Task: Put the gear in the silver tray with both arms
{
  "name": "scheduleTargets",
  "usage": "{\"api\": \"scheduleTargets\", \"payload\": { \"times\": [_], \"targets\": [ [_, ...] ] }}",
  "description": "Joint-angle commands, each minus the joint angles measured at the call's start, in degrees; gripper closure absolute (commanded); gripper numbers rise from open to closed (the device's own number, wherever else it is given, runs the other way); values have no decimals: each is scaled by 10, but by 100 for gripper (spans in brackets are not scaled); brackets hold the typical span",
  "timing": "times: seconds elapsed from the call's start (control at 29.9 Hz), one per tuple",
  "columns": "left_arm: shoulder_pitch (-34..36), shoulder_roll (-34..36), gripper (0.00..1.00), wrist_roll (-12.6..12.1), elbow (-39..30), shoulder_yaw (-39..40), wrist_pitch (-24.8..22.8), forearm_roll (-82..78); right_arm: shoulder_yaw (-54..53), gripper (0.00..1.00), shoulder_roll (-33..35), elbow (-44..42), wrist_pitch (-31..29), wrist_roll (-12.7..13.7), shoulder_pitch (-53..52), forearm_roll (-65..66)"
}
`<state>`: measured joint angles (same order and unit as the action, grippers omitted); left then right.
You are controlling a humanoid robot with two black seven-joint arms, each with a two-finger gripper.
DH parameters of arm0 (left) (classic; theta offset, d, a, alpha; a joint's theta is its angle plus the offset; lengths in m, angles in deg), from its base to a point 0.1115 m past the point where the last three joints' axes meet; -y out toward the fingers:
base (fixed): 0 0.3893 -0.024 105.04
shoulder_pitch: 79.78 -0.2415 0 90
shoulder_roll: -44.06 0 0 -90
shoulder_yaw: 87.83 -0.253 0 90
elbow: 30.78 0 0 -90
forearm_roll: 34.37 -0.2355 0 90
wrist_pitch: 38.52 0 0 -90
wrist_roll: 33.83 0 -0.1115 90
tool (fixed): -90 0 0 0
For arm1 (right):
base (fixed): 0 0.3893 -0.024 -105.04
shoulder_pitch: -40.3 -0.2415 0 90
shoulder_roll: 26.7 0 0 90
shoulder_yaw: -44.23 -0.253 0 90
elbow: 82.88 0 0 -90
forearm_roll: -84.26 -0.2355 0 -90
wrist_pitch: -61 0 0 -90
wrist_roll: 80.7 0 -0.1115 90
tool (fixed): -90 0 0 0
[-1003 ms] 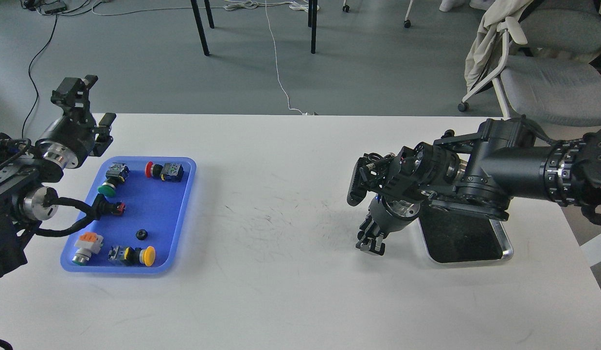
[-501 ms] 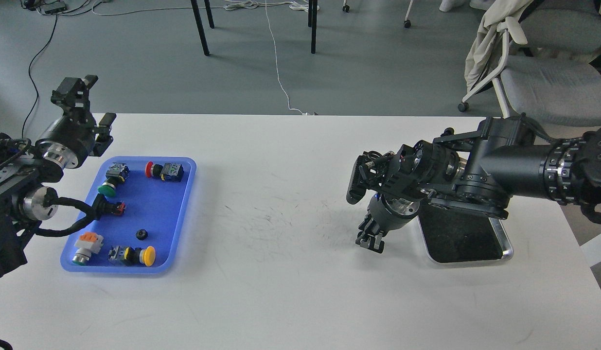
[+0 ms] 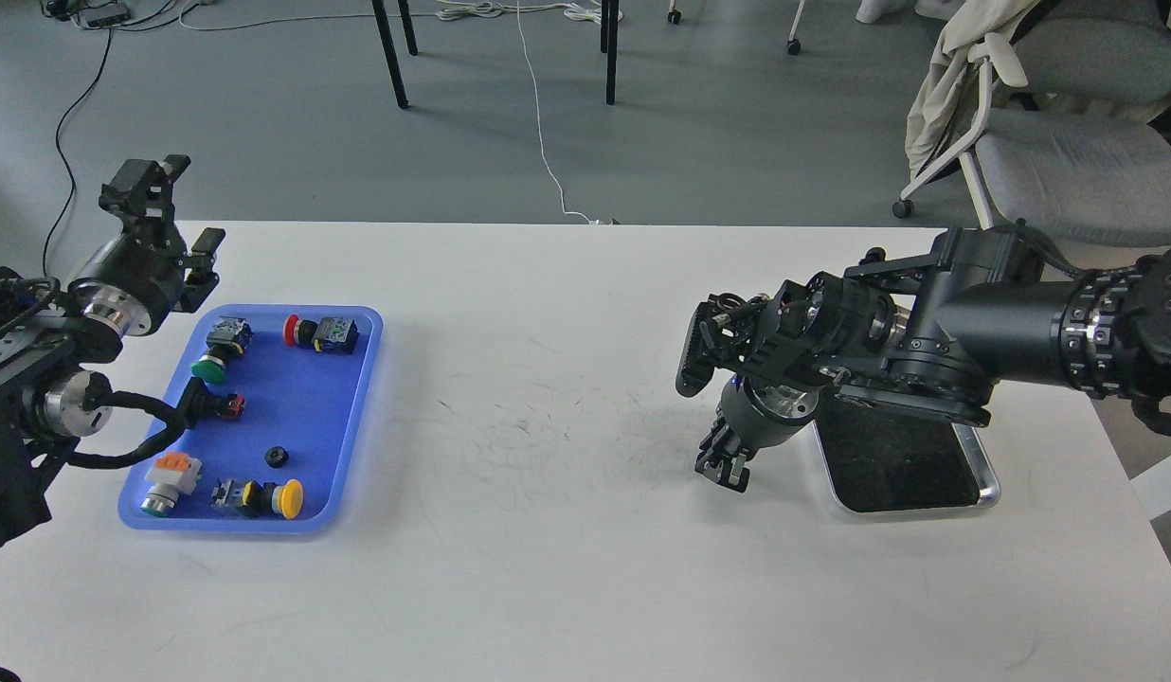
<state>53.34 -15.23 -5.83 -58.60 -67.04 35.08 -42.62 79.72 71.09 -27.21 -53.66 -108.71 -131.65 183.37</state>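
Head view, the only one I have. The silver tray (image 3: 981,471) sits toward four o'clock on the white table (image 3: 548,568), its long axis running from near me out toward the far edge, tilted slightly left at the top; my right arm (image 3: 1002,327) covers its far half, so only the near part and the shiny rim show, with a dark bottom. The small black gear (image 3: 277,457) lies in the blue tray (image 3: 358,417) over at nine o'clock, flat, round, so no heading to call; it sits apart from the push-button switches around it, with the yellow-capped one (image 3: 284,498) just toward me.

My right gripper (image 3: 725,462) hangs pointing down just left of the silver tray's left rim, close over the tabletop. It shows small and dark, and I cannot tell how far it is parted or whether it has anything. My left gripper (image 3: 173,204) is raised at ten o'clock, beyond the blue tray's far-left corner, fingers spread apart with nothing between them.

Between the two trays the table lies open, scuffed with faint dark marks at centre. The silver tray sits close to the right table edge. Beyond the table: grey floor, cables, chair legs, and an office chair (image 3: 1069,142) at two o'clock.
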Motion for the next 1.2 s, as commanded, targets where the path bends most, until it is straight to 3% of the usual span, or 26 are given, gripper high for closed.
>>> {"api": "scheduleTargets", "payload": {
  "times": [0.0,0.33,0.87,1.17],
  "targets": [
    [-6,1,2,0,0,0,0,0,0,91,2,0,-1,0,-1,0],
    [-12,1,2,0,0,0,1,-1,-2,95,41,4,-2,0,-28,-1],
    [-13,0,2,0,0,-1,1,-2,-2,99,237,60,-2,0,-92,6],
    [-12,0,2,0,0,-1,0,0,-2,99,293,54,2,0,-91,7]
  ]
}}
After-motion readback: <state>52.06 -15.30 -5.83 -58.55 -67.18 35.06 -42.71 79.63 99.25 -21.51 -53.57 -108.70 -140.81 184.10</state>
